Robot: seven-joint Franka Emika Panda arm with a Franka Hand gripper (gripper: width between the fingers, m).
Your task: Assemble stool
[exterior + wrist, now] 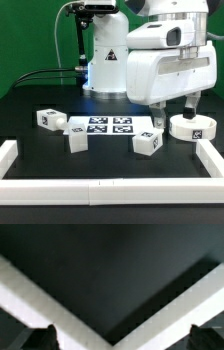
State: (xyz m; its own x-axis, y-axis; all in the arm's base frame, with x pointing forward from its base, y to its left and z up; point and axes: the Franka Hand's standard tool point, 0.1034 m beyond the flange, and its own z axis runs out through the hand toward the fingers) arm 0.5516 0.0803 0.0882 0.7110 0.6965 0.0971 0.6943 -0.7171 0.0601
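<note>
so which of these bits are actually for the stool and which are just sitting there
For the stool:
- round seat
- legs, from the exterior view's left to its right: first leg, second leg, third leg

Just lying about:
- marker board
- border rails

The arm [165, 65] is glossy white, built of bulky, rounded shells with soft edges and thin grey seams where the segments meet. Its base column [105, 55] is a smooth white cylinder with a pale bluish glow low on its side, and a black fitting [95, 8] caps the joint above it. Thin black cables [40, 72] run in to the base from the exterior view's left. The claw [174, 112] ends in two short dark fingers [158, 113]; in the wrist view their tips [40, 339] show as blurred black stubs.
</note>
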